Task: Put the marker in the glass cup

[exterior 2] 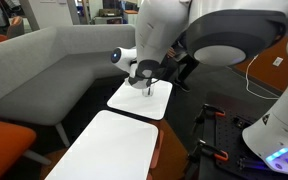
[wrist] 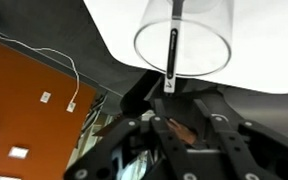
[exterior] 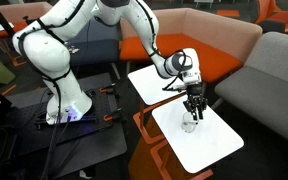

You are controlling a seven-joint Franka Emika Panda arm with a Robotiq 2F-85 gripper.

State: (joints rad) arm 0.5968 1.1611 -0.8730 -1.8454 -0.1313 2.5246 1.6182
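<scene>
The glass cup [wrist: 212,62] stands on a white tabletop [exterior: 212,142]; in an exterior view it is a faint clear shape [exterior: 189,125] directly under my gripper [exterior: 192,104]. The black marker [wrist: 173,50] stands inside the cup and leans on the rim, its upper end pointing at the gripper. In the wrist view the gripper [wrist: 184,115] is just above the marker's end, with its fingers apart and nothing between them. From the other side [exterior 2: 147,86] the gripper hangs over the far tabletop [exterior 2: 156,103], and the cup is visible there.
A second white tabletop [exterior: 150,80] stands beside the first, and also shows in an exterior view [exterior 2: 104,148]. An orange sofa [exterior: 219,60] and grey sofas [exterior: 279,80] surround the tables. A white cable [wrist: 59,65] lies by an orange panel.
</scene>
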